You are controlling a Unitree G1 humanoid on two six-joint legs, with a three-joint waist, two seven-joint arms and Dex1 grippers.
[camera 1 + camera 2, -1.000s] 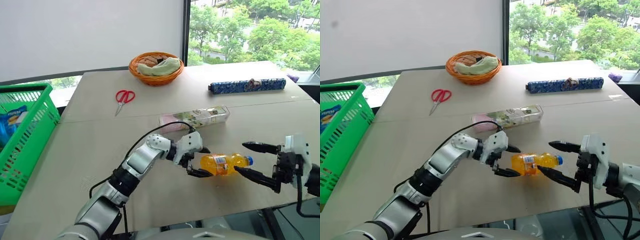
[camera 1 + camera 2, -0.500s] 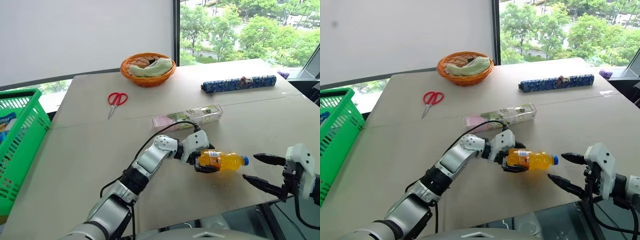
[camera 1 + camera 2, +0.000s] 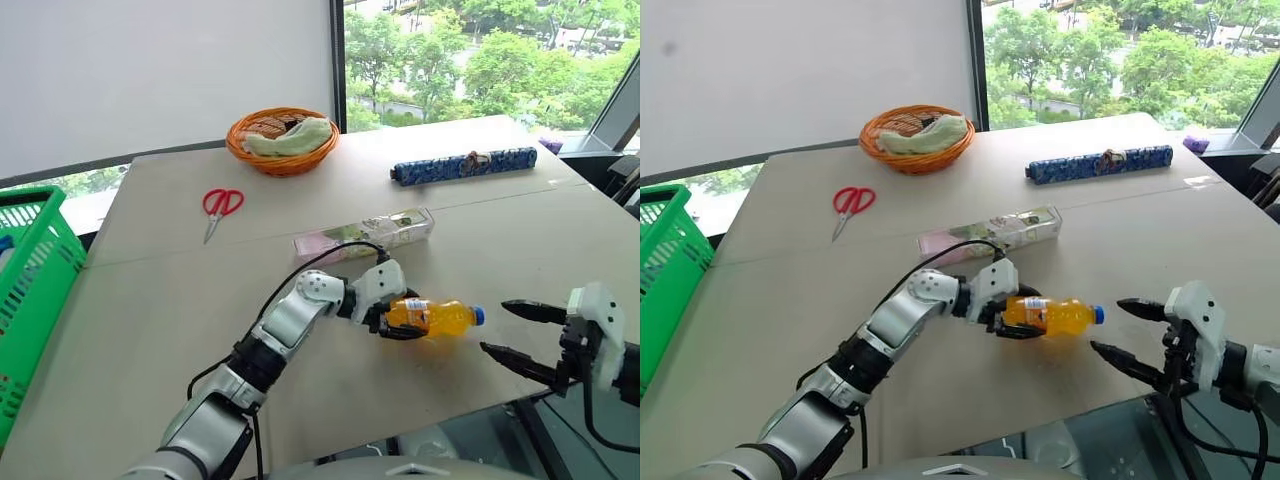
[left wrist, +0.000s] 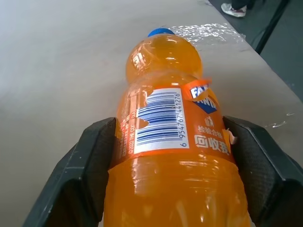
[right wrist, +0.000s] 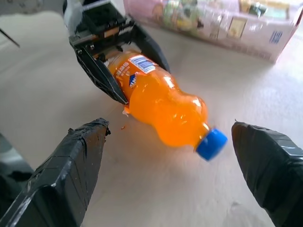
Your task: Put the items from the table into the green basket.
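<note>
An orange drink bottle with a blue cap lies on its side on the table, cap toward my right arm. My left gripper is shut on the bottle's label end, a finger pressed on each side. My right gripper stands open near the table's front edge, a short way past the cap, touching nothing. A pink-and-clear packet lies just behind the bottle. Red-handled scissors lie farther back on the left. The green basket stands at the far left.
A round orange wicker basket with a pale cloth sits at the back of the table. A long blue patterned case lies at the back right. The table's front edge runs just under my right gripper.
My left gripper has closed around the bottle's label end. My right gripper, which flanked the cap, now stands back from it. The camera has swung to the right.
</note>
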